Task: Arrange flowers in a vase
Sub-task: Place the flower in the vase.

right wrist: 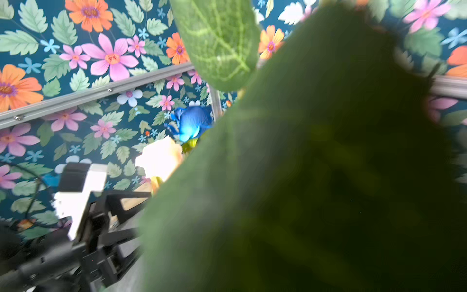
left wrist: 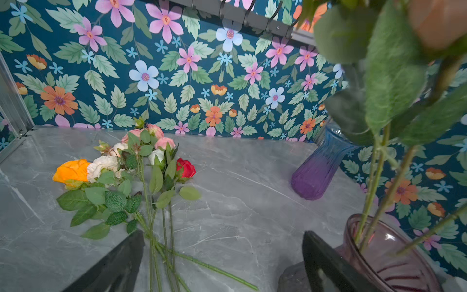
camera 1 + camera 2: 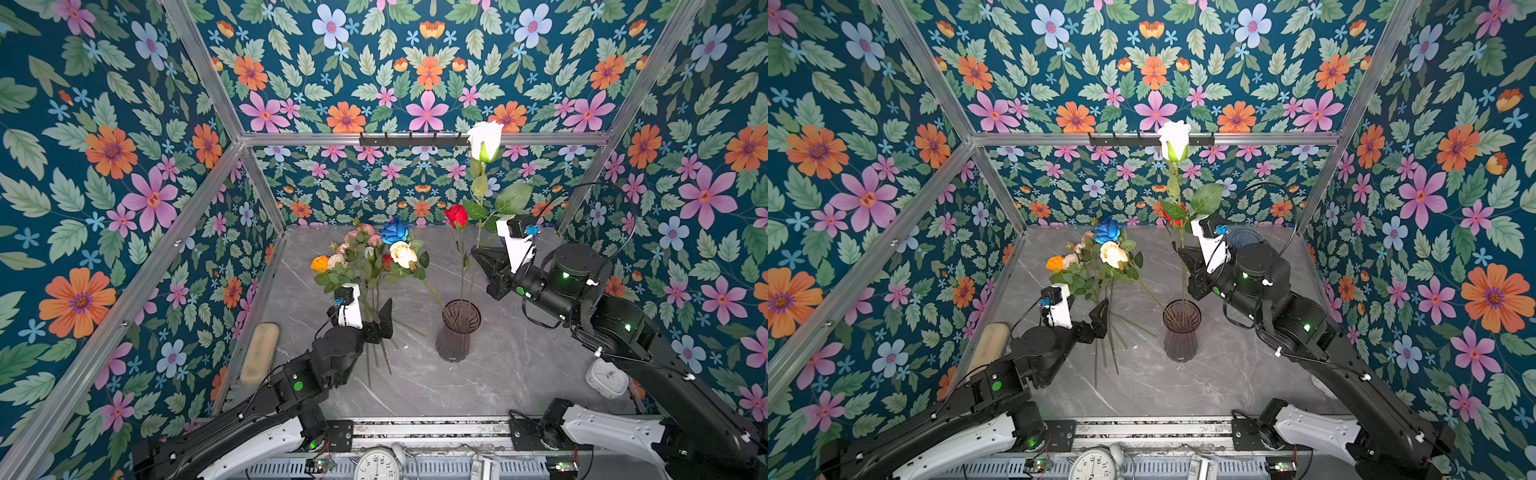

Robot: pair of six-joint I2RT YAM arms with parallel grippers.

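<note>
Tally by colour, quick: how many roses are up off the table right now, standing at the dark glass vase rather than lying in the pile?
white long-stemmed rose, clamped in the right gripper: 1
red long-stemmed rose: 1
blue long-stemmed rose: 1
peach long-stemmed rose: 1
Total: 4, all with stems leading down to the dark ribbed glass vase.

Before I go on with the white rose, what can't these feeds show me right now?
- Right wrist view: a blurred leaf against the lens covers the right gripper, its hold on the stem and the vase.
- Both top views: the white rose has a stem end too thin against the vase rim to tell whether it is inside.
- Top views: the right arm hides most of the purple vase.
- Left wrist view: the frame edge cuts off the vase's base.
</note>
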